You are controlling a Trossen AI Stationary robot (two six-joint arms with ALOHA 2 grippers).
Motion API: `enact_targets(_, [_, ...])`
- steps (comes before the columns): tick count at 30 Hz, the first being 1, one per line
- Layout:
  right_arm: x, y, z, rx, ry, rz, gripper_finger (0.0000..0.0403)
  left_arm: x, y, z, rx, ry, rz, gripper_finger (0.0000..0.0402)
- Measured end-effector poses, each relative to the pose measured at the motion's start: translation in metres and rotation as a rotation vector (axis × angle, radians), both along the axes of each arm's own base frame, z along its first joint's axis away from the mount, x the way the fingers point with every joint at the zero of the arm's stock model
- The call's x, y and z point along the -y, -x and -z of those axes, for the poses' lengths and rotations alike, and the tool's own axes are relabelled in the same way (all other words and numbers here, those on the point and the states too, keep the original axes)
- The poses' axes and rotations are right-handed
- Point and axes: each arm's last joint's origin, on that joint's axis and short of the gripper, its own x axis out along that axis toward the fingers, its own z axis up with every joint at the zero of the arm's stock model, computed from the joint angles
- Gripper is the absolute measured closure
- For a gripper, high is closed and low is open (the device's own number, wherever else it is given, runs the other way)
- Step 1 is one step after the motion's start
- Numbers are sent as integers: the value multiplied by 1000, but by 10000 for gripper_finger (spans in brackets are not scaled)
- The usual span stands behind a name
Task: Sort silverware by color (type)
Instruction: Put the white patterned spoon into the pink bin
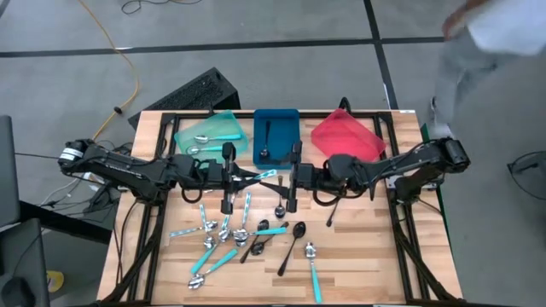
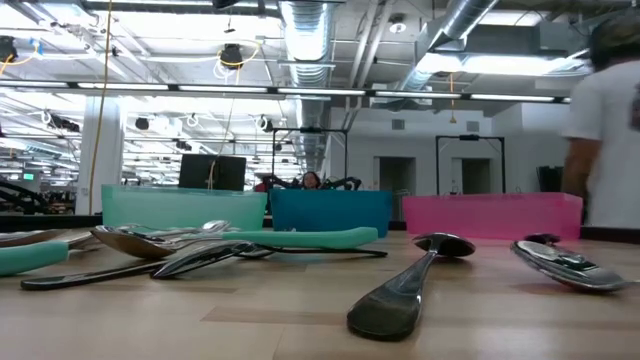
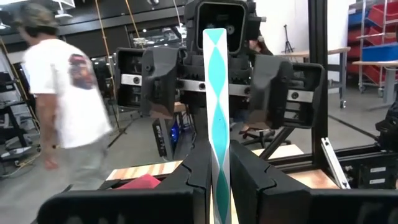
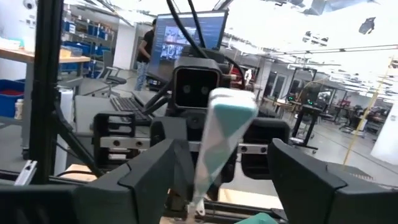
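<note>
1. Three trays (image 1: 276, 119) are sitting side by side along the table's (image 1: 367, 264) far edge.
2. Loose spoons (image 1: 247, 239) are lying scattered before them, nearer the front.
3. A person (image 1: 478, 43) is standing beyond the right corner.

**Two arms face each other at frame centre**

In the high view both arms reach inward. The left gripper (image 1: 256, 177) is clamped on a teal-handled spoon (image 3: 216, 106). The right gripper (image 1: 282, 182) stands spread wide, fingers (image 4: 152, 177) either side of the handle, not gripping.
</note>
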Motion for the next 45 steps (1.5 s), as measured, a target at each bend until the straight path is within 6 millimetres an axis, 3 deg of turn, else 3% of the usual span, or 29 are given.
enact_targets(5, [0, 0, 0, -1, -1, 2, 196, 0, 0, 0, 3, 17, 7, 381])
enact_targets(12, [0, 0, 1, -7, -8, -6, 331, 0, 0, 0, 1, 15, 5, 381])
enact_targets(22, [-6, 1, 3, -28, -5, -15, 335, 0, 0, 2, -19, 24, 7, 373])
enact_targets(28, [-8, 2, 6, -65, 0, 42, 335, -1, 0, 14, -152, -29, -45, 305])
enact_targets(37, [-2, 3, 21, -219, 0, 317, 335, -12, 14, 22, -295, -50, -373, 192])
enact_targets(45, [29, 11, 36, -359, -40, 715, 335, -15, 29, 17, -315, -10, -402, 180])
